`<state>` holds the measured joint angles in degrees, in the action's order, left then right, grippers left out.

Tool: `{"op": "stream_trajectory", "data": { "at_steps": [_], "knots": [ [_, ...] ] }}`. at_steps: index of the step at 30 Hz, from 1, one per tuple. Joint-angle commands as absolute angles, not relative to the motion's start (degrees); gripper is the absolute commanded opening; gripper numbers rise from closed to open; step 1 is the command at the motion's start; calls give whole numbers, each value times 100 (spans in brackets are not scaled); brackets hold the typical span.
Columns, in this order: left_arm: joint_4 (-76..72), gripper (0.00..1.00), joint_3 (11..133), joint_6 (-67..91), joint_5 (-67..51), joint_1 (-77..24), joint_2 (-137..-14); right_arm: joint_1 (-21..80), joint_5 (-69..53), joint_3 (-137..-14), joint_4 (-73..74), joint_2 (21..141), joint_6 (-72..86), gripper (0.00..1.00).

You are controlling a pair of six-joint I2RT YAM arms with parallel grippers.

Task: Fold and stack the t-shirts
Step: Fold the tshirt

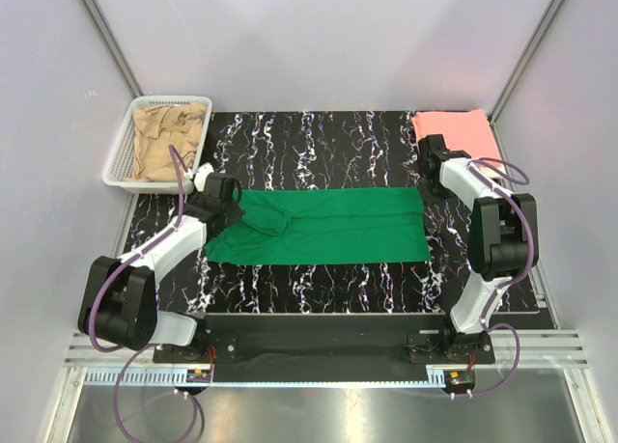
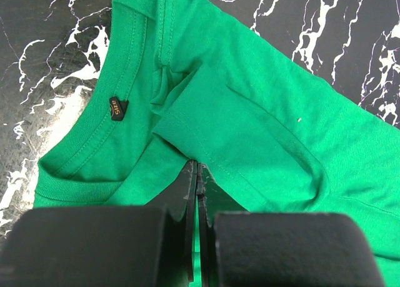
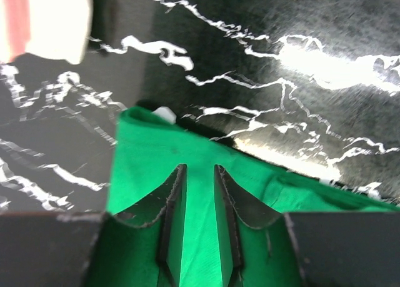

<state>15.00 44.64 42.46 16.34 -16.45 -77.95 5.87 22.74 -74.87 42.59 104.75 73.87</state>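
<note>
A bright green t-shirt (image 1: 328, 226) lies spread lengthwise across the middle of the black marbled table, its collar end bunched at the left. My left gripper (image 1: 230, 204) sits at that end. In the left wrist view it (image 2: 197, 165) is shut on the hem of a sleeve folded over the green t-shirt (image 2: 262, 112), beside the neckline. My right gripper (image 1: 425, 182) hovers over the shirt's far right corner. Seen from the right wrist, it (image 3: 199, 169) is open a narrow way, with the green t-shirt (image 3: 144, 149) flat beneath. A folded salmon pink t-shirt (image 1: 452, 132) rests at the back right. A tan t-shirt (image 1: 169, 139) is crumpled in the basket.
A white mesh basket (image 1: 118, 165) stands at the back left corner, just behind the left arm. Grey walls close in on both sides and the back. The table's front edge (image 1: 367, 318) runs just ahead of the arm bases.
</note>
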Motion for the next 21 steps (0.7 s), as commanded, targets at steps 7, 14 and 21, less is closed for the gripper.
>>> {"op": "stream_trajectory", "data": {
  "at_steps": [7,14,21],
  "knots": [
    [1292,0,4658,4254,1687,-1705,-7752,562,1820,-7532,4184,10538,7690,35],
    [1283,0,4702,4210,1696,-1705,-7761,554,1819,-7348,4166,10547,7761,42],
    [1283,0,4746,4210,1652,-1714,-7770,554,1688,-7163,4069,10626,7919,42]
  ]
}}
